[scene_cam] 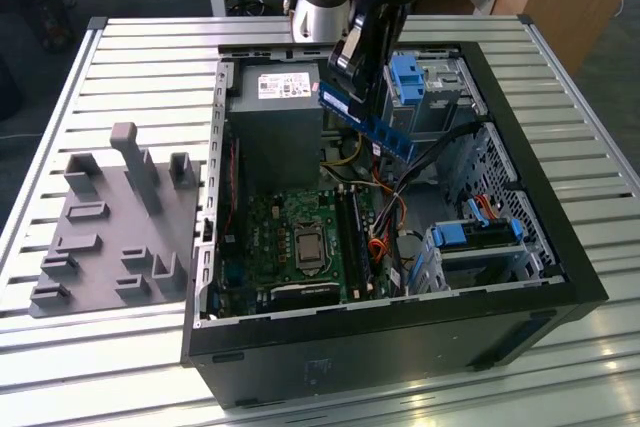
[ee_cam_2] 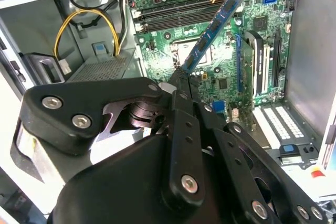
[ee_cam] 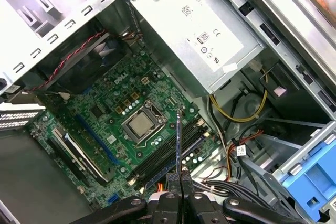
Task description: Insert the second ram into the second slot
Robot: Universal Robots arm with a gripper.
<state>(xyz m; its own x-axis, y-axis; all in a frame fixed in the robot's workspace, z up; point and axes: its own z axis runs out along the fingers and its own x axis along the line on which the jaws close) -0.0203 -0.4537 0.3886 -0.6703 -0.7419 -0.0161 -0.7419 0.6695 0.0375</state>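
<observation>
One tool, clamped shut on one end of the single second ram, holds the blue stick tilted in mid-air over the motherboard inside one open computer case on the slatted counter.

slots — clear above; cables beside

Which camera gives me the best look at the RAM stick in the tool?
The second wrist view: the second ram shows its flat blue face and chips, running out from the tool. The first wrist view shows it edge-on, a thin line. The exterior view shows it tilted above the case.
</observation>
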